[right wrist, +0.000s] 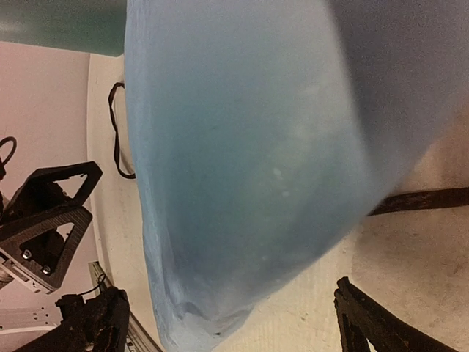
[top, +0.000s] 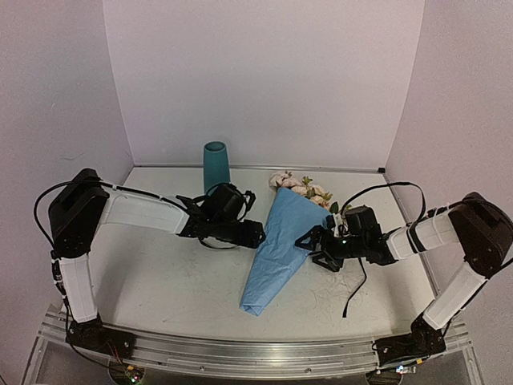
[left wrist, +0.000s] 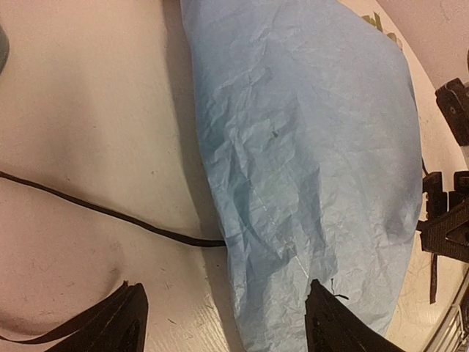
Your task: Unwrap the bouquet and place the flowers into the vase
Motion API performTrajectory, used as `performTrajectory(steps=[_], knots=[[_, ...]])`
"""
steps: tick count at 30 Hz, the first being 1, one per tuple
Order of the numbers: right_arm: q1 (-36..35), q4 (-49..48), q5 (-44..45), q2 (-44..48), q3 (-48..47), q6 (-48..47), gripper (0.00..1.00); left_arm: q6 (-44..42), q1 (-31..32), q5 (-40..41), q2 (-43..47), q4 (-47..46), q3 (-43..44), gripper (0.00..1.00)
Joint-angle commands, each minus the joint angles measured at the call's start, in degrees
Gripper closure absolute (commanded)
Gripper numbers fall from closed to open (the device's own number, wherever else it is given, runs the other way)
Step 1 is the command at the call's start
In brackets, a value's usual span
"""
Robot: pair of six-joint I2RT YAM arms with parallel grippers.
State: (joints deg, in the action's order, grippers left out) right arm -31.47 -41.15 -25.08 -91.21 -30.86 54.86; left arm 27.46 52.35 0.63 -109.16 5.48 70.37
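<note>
Gripper jaws stand apart and empty on both arms, the left gripper (top: 256,234) and right gripper (top: 309,241) flanking the bouquet (top: 276,241), which lies on the tabletop (top: 160,281), tip nearest, the flowers (top: 300,188) at the far end near the vase (top: 215,166). We judge the paper light, soft and easily torn, so we would pinch a loose edge rather than the blooms. Our left wrist view shows a black ribbon (left wrist: 110,213) running under the paper, which we can partly make out from above.

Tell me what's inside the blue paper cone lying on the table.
Pale pink and cream flowers poke out of the bouquet at its wide far end. Their stems are covered inside it, so their number and length cannot be seen.
</note>
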Motion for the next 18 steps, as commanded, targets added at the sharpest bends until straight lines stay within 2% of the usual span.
performTrajectory(steps=[1,14,16,18], knots=[[-2.4,-6.1,-3.7,0.0,-4.6,2.7,0.02,0.8,0.0,-5.0,-2.9,-1.8,0.8,0.27],[-6.8,-1.7,-2.6,11.9,-9.2,-2.4,0.02,0.1,0.1,-11.3,-6.7,-3.8,2.3,0.31],[-6.8,1.8,-0.2,12.9,-9.6,-3.6,0.02,0.3,0.2,-11.5,-6.7,-3.9,2.3,0.31],[-6.8,10.3,6.1,14.5,-10.8,-5.7,0.02,0.4,0.2,-11.6,-6.5,-4.0,2.2,0.31]])
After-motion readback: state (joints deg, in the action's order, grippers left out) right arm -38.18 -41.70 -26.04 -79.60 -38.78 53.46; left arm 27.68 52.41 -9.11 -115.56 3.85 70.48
